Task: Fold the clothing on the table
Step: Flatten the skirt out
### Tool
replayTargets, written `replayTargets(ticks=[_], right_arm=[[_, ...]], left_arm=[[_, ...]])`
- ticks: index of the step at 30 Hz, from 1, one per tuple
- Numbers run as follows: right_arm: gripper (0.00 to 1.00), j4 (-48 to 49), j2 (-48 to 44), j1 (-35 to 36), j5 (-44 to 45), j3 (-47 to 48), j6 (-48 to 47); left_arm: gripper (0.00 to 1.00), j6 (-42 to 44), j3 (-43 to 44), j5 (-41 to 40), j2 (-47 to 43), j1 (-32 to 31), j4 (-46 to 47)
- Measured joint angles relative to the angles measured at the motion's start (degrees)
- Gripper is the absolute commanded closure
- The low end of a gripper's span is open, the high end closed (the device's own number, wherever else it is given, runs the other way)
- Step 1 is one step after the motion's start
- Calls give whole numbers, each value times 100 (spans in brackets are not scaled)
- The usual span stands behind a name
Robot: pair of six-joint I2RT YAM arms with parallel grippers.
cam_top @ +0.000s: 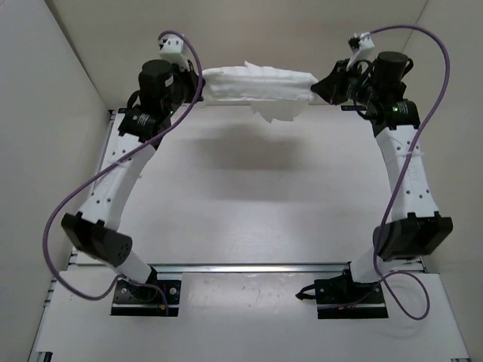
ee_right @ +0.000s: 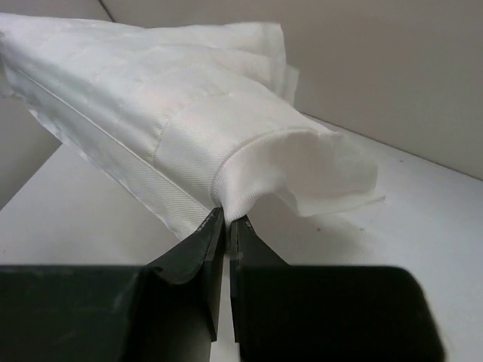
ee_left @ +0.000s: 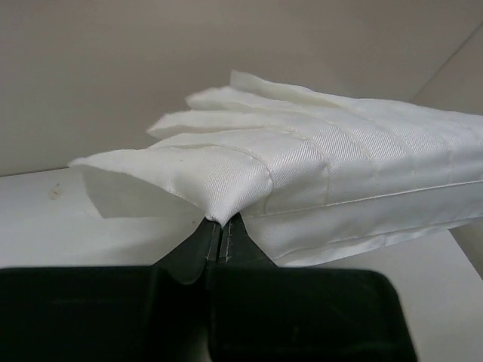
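The clothing (cam_top: 256, 87) is being held up, stretched between two closed grippers, over the far part of the table (cam_top: 249, 215).
One bunched end is being pinched by the left gripper (ee_left: 223, 226), its jaws pressed together on the fabric; the other end is being clamped likewise by the right gripper (ee_right: 226, 220). A shadow (cam_top: 238, 151) is being cast on the tabletop beneath.

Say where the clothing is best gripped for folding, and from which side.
Grip the clothing at its two short ends, coming in from outside along its length. It is a long bunched band whose layers fan out loose at each end, so one pinch probably catches only the near edge. The left gripper and right gripper hold it so.
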Motion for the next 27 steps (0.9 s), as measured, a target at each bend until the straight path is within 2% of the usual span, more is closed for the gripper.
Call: replayTargets(ticks=[4,7,10,14,17,20,22,24,27], right_arm=[[100,542,-1327,37,-164,-2522,13],[100,643,-2035,44,-131,-4509,170],[100,492,-2651,229,-74,-6251,518],[99,177,-3689,953,-66,-7521,1104],[99,236,-4214,1246,-90,-7768,1451],[100,581,-4019,1084,-229,-7740,1631],[100,634,-3536,892,-289,-7497,1626],[100,605,-2761,715,-264,-6944,1515],[100,466,-1414,422,-251,-5499,1248]], left_arm=[[100,59,-2015,63,-1316,-179,498],[100,-22,-3755,94,-1915,-428,369],[100,-267,-5265,247,-2297,-654,-170],[100,-643,-6476,542,-3300,-708,-1043],[100,-774,-6636,623,-4030,-597,-1353],[100,-846,-6605,767,-3993,-378,-1217],[100,-841,-6411,868,-3416,-278,-1119],[100,-782,-5869,922,-2426,-164,-1032],[100,-632,-4297,988,-603,68,-1141]])
